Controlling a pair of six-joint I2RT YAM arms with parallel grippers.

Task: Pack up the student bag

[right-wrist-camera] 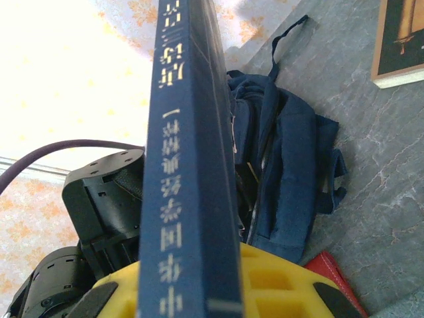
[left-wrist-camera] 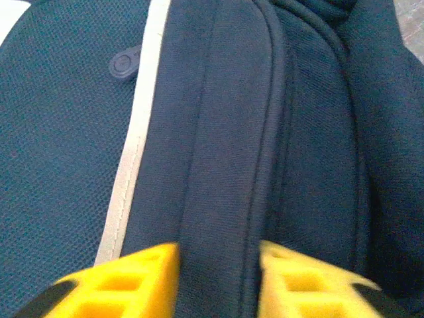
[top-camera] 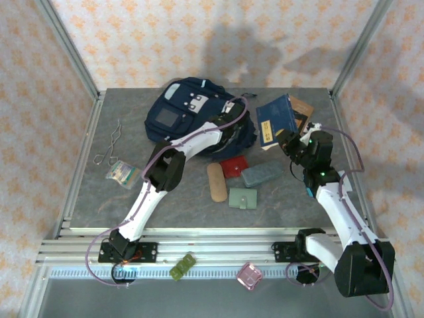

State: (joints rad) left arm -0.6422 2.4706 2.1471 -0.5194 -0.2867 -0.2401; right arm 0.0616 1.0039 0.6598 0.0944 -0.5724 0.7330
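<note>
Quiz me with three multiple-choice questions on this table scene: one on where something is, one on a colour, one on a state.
1. Where on the table does the student bag lie?
A) far side, near the middle
B) near left corner
C) near right corner

2. What colour is the book in the right gripper?
A) red
B) navy
C) green

3. How is the right gripper?
A) open, holding nothing
B) shut on nothing
C) shut on the book

Answers:
1 A: the top view shows it by the far edge.
2 B: its spine is navy with gold lettering.
3 C: the yellow fingers clamp the spine in the right wrist view.
</note>
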